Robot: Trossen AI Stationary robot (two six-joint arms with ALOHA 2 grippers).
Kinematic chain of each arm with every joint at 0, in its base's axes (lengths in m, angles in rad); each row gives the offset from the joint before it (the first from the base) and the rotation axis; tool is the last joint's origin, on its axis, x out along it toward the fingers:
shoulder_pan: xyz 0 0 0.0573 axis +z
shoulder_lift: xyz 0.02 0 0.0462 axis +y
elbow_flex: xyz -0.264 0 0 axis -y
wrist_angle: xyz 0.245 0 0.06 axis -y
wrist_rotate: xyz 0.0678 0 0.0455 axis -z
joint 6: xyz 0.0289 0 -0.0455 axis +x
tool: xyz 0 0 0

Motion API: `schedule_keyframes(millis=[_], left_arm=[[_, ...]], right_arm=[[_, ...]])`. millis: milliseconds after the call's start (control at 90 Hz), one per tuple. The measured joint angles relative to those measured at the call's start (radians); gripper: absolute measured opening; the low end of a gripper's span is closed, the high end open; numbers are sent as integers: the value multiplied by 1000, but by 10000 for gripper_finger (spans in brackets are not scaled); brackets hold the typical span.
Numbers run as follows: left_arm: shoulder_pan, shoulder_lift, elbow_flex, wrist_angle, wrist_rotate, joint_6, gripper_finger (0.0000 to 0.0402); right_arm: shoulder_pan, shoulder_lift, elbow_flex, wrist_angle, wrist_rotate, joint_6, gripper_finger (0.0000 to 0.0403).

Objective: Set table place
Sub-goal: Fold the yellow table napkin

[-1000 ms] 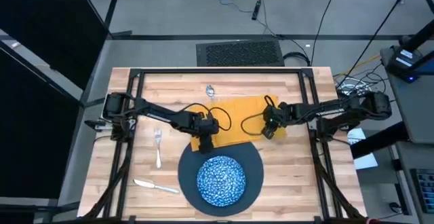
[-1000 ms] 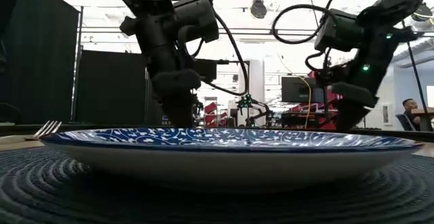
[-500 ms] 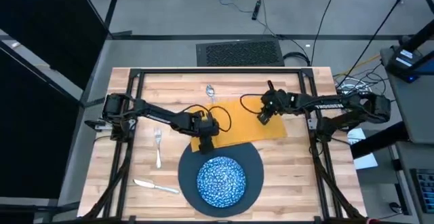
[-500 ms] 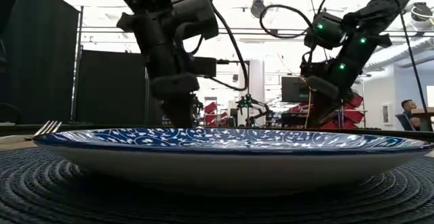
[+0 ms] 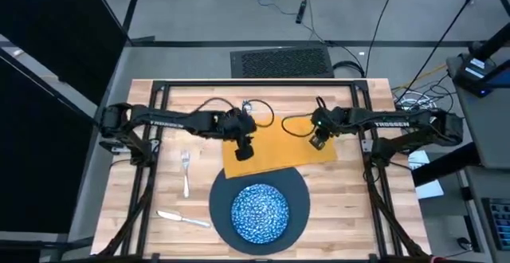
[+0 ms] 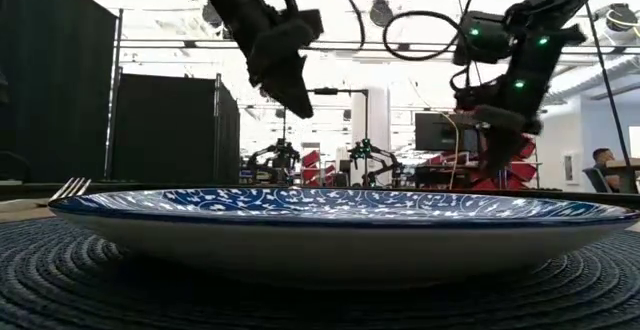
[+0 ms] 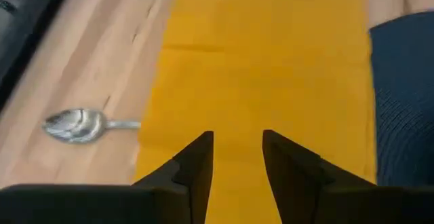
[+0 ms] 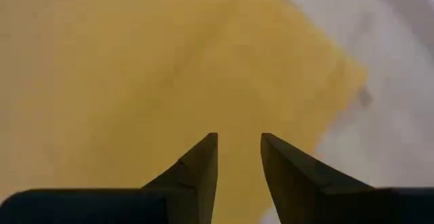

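Note:
A mustard-yellow napkin (image 5: 279,153) lies flat on the wooden table (image 5: 351,207), just beyond the dark round placemat (image 5: 219,207). The speckled blue-and-white plate (image 5: 259,212) sits on that placemat. A spoon (image 5: 247,106) lies past the napkin's far left corner. The fork (image 5: 185,170) and the knife (image 5: 182,217) lie left of the plate. My left gripper (image 5: 242,151) hangs open above the napkin's left end (image 7: 264,61), well clear of it in the low view (image 6: 298,105). My right gripper (image 5: 318,143) hangs open above the napkin's right end (image 8: 135,61).
A thin black frame (image 5: 255,84) runs along the table's far edge and down both sides. A black mat (image 5: 280,61) lies on the floor beyond the far edge. Bare wood shows to the right of the plate.
My left gripper has risen off the napkin's near left corner and gone up and toward the far edge. My right gripper has lifted off the napkin's right end and hovers above it. The napkin has stayed flat in place.

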Motion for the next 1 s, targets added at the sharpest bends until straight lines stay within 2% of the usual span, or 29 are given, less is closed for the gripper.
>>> schedule_keyframes(millis=[89,278,511,722,1000], left_arm=[[62,0,3,31,49,2,114],[138,2,2,-101,54,4,114],[185,2,-23,-235,57,-8,114],[192,2,-54,-302,57,-60,114],[195,2,-150,-221,56,-69,114]], right_arm=[[65,-54,-52,-16,0,67,105],[228,-157,-125,68,-1,245,105],[371,-144,-135,277,-1,258,105],[431,-97,-136,123,-1,350,105],[490,-84,-136,82,27,415,105]])
